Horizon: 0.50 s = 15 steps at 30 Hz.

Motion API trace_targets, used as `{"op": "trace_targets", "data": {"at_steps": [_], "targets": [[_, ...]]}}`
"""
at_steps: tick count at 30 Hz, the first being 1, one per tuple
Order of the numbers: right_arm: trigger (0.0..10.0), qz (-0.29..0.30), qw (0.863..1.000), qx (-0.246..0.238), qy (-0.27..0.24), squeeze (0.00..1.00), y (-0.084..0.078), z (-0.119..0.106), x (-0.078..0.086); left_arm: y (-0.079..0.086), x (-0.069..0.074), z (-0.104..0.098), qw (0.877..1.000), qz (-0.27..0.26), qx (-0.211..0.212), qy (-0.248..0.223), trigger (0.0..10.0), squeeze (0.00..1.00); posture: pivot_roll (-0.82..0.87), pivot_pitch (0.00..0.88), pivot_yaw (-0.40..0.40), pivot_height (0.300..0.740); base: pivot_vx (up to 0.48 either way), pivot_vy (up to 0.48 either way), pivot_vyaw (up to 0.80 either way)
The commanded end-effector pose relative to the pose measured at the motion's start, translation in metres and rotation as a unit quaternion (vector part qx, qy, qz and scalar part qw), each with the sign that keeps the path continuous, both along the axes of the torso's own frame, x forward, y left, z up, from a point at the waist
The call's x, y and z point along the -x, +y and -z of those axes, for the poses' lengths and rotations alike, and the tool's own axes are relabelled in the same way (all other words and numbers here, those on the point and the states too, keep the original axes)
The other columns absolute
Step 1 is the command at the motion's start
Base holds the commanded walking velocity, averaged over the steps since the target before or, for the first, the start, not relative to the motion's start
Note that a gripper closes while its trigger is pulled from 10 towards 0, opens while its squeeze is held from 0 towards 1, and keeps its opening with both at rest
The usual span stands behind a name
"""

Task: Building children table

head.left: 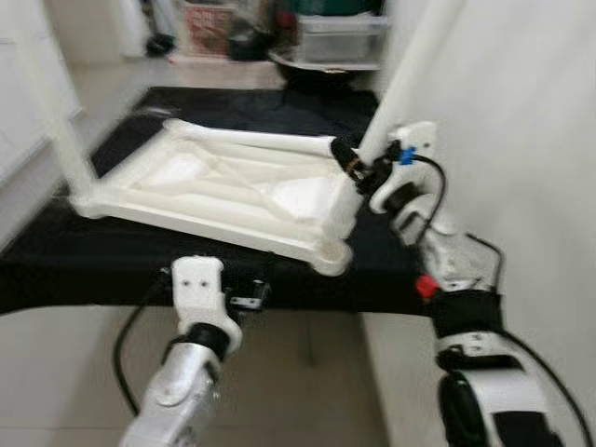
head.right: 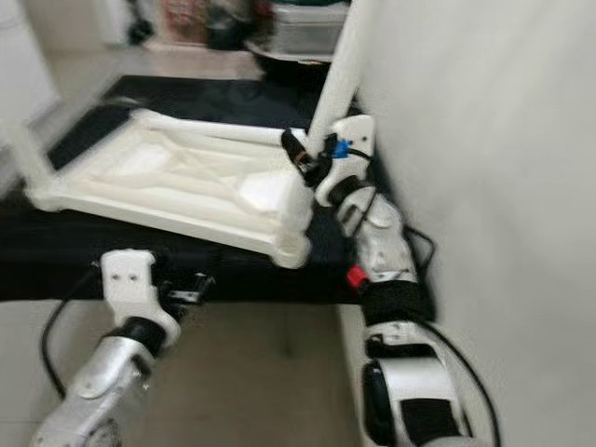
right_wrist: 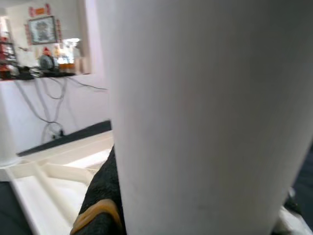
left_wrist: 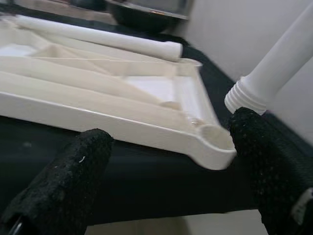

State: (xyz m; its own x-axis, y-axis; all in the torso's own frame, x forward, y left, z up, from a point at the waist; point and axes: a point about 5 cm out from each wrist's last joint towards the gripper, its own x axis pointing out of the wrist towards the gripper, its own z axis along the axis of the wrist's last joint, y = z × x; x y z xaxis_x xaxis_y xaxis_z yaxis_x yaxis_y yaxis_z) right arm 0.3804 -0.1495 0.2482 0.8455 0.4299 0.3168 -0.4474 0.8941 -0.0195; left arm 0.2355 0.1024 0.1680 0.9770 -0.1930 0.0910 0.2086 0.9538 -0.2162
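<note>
The white table top [head.left: 223, 191] lies upside down on a black mat [head.left: 65, 256]. One white leg [head.left: 56, 121] stands upright in its near-left corner. A second leg [head.left: 256, 140] lies loose along the far edge. My right gripper [head.left: 352, 160] is shut on a third leg [head.left: 410, 56], holding it upright and tilted over the right side of the table top. Its threaded end [left_wrist: 247, 95] hangs just above the frame, beyond the near-right corner socket [left_wrist: 215, 139]. My left gripper [head.left: 250, 296] is open and empty, low at the mat's front edge before that corner.
A white wall [head.left: 526, 140] runs close along the right. A clear storage bin [head.left: 340, 37] and dark clutter sit on the floor beyond the mat. Pale floor [head.left: 307, 382] lies in front of the mat, under my arms.
</note>
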Motion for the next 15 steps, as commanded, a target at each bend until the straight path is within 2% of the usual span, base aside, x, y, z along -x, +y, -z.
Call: {"op": "trace_targets", "data": {"at_steps": [1,5,9,15], "targets": [[10.0,-0.004,1.0,-0.007,-0.017,0.0,0.003,-0.006,0.002,0.0,-0.001,0.0,1.0,-0.007,0.014,0.005,10.0,0.0,0.05,0.036,-0.074,0.74,0.0,0.0,0.0],[10.0,-0.008,1.0,-0.01,-0.02,0.0,0.003,-0.01,0.002,0.001,-0.002,0.0,1.0,-0.012,0.013,0.005,10.0,0.0,0.05,0.041,-0.076,0.74,0.0,0.0,0.0],[10.0,-0.015,1.0,-0.01,-0.024,0.0,0.005,-0.015,0.0,-0.001,-0.002,0.0,0.999,-0.008,0.029,0.01,10.0,0.0,0.05,0.05,-0.078,0.74,0.0,0.0,0.0],[10.0,-0.018,0.999,-0.009,-0.029,0.0,0.006,-0.018,0.0,-0.002,0.0,0.0,1.0,-0.005,0.025,0.013,10.0,0.0,0.05,0.064,-0.078,0.74,0.0,0.431,0.0]]}}
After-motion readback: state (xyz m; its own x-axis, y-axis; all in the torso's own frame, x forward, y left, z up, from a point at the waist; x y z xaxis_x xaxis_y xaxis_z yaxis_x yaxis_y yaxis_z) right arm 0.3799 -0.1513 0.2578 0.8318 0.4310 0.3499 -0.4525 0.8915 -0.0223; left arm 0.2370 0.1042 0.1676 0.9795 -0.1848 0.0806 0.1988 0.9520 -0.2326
